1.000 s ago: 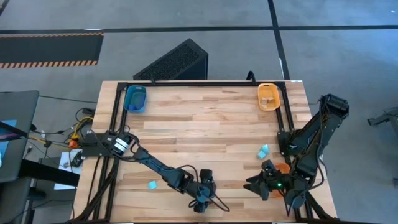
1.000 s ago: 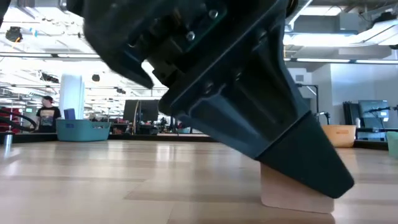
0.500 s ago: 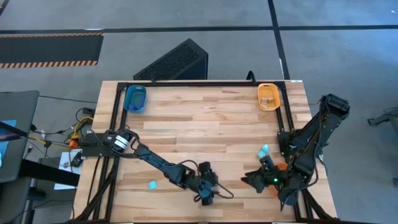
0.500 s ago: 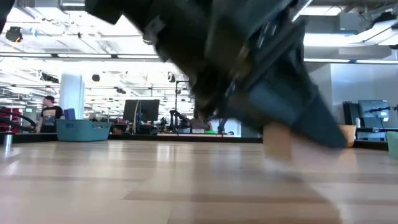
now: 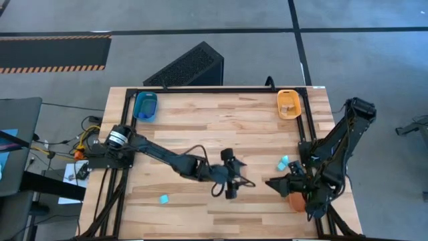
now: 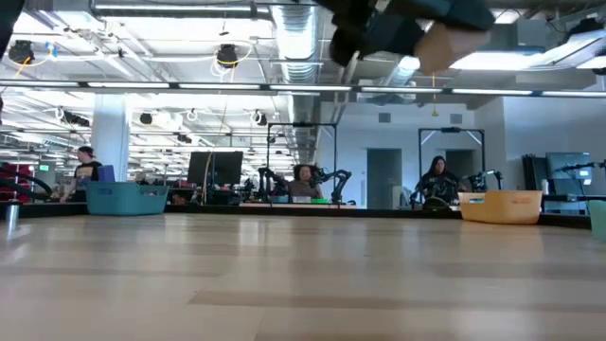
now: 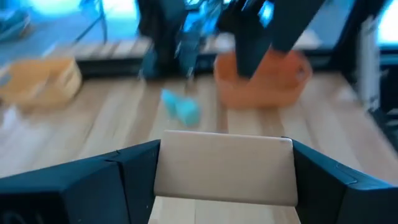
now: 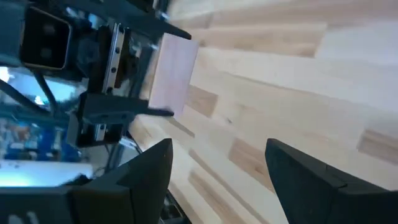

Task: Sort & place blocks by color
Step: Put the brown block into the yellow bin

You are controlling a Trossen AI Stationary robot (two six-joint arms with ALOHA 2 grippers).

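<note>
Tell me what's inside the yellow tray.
The yellow tray holds pale tan pieces, count unclear. Its walls hide the contents in the low view. The left claw carries another tan block.

You won't find any readable text, labels, brand names, nos. or signs in these views; nothing on table, trays or arms is legible.

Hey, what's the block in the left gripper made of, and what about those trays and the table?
Block: seemingly unfinished wood, pale tan, matte, held between the left gripper's fingers. Blue tray, yellow-orange tray and orange tray: likely plastic, with even saturated colour and thin walls. Table: wood, with visible butcher-block strips and grain.
</note>
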